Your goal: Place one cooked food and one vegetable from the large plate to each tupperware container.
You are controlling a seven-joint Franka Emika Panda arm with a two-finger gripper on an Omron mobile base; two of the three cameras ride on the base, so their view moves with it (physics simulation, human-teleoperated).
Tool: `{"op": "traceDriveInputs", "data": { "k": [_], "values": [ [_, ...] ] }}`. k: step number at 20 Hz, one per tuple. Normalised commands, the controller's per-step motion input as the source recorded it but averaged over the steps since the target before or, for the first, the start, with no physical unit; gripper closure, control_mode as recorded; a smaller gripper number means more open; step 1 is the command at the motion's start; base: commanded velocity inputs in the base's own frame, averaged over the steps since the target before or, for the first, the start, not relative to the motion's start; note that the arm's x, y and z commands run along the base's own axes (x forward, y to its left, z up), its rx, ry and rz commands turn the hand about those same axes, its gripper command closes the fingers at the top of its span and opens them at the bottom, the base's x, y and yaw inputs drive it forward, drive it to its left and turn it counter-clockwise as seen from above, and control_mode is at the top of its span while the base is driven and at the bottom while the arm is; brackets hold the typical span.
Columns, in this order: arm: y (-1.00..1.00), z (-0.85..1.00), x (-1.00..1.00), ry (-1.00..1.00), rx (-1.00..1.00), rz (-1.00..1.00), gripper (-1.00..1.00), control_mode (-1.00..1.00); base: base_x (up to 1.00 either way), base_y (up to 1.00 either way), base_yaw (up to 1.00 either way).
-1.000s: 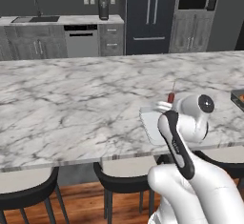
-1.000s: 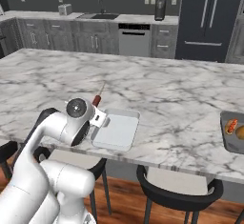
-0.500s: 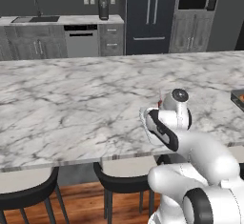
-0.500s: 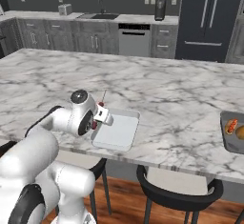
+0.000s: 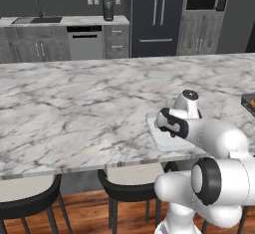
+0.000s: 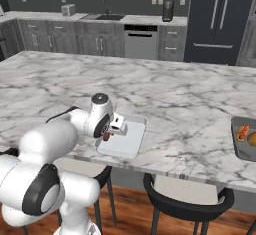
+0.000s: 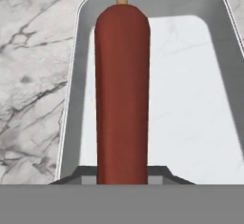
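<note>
At frame centre, the gripper (image 6: 106, 135) is clamped on a dark red sausage on a stick (image 7: 122, 94). It hangs over the pale tupperware container (image 7: 200, 104). A dark container (image 6: 245, 139) sits at the right edge.

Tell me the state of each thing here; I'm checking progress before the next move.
Gripper: jaws shut on the sausage, low over the pale tub.
Sausage on a stick: held, hanging above the tub's floor, not yet released.
Pale tub: on the counter near its front edge, nothing lying in it.
Dark tub: at the counter's right end, food inside.
</note>
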Motion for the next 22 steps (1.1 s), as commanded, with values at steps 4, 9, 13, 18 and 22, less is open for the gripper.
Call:
{"op": "traceDriveInputs", "data": {
  "k": [4, 9, 13, 18, 22],
  "values": [
    [0.04, -0.46, 0.05, 0.0, 0.0, 0.0, 1.0, -1.0, 0.0, 0.0, 0.0],
    [0.11, -0.51, 0.26, 0.0, 0.0, 0.0, 1.0, -1.0, 0.0, 0.0, 0.0],
    [0.0, -0.4, 0.42, 0.0, 0.0, 0.0, 1.0, -1.0, 0.0, 0.0, 0.0],
    [0.0, -0.27, 0.31, 0.03, 0.0, 0.0, 1.0, -1.0, 0.0, 0.0, 0.0],
    [0.0, -0.25, 0.14, 0.03, 0.0, 0.0, 1.0, -1.0, 0.0, 0.0, 0.0]
  ]
}}
